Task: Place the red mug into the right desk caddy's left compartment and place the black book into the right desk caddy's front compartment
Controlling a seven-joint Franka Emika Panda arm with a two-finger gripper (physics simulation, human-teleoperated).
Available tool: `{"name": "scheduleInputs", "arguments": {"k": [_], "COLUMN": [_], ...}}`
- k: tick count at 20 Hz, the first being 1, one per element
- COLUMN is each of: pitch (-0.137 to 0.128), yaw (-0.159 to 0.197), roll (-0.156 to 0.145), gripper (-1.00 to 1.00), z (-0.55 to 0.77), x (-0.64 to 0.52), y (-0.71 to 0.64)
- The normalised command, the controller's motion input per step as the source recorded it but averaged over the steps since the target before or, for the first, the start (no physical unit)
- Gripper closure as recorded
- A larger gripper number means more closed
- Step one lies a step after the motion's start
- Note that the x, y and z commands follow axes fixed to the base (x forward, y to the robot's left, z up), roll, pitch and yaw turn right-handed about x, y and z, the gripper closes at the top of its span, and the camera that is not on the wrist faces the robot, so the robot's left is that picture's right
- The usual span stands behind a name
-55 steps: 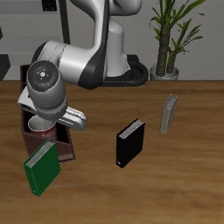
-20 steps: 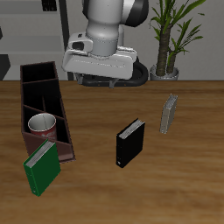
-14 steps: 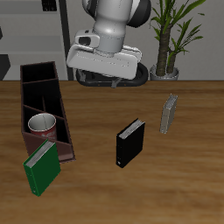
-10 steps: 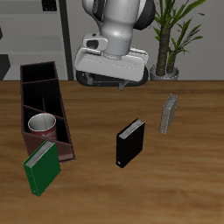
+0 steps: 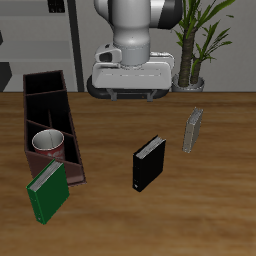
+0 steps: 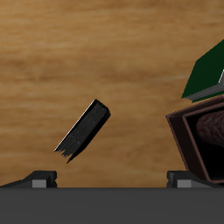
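Starting at the left side of the exterior view, you are looking at the right desk caddy point(image 5: 47, 120) lying lengthwise on the table point(image 5: 200, 215), its dark maroon walls and inner dividers showing. The red mug point(image 5: 46, 144) is sitting upright inside the left compartment point(image 5: 56, 148), its pale inside facing up, walled in by the slanted divider. Just in front of the caddy's near end, a green book point(image 5: 46, 192) is standing upright, clear of the box, nearer the table's front edge.

Moving across, the black book point(image 5: 148, 164) is standing upright on the bare wood, well apart from the caddy, its white page edges showing along the top. Your gripper point(image 5: 130, 93) is hanging high above the table, farther back than the book, carrying nothing; from this angle I cannot tell how far apart the jaws are standing.

Further on, a thin grey book point(image 5: 192, 130) is standing on end, and a potted plant point(image 5: 192, 40) is sitting behind it at the table's back.

In the wrist view, the black book point(image 6: 82, 131) is appearing as a slanted dark slab on the wood, apart from the caddy point(image 6: 199, 140), with the mug point(image 6: 213, 128) showing inside it and the green book point(image 6: 206, 74) beside. Two fingertips point(image 6: 35, 179) are just peeking in, set wide.
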Motion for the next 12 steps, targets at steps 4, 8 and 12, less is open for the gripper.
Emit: {"name": "scheduleInputs", "arguments": {"k": [4,8,12], "pitch": [-0.028,-0.022,-0.016], "yaw": [-0.054,0.045,0.034], "roll": [0.073,0.006,-0.048], "gripper": [-1.0,-1.0,-1.0], "z": [0.15,0.01,-0.01], "x": [0.0,0.04,0.05], "y": [-0.02,0.09,0.01]}}
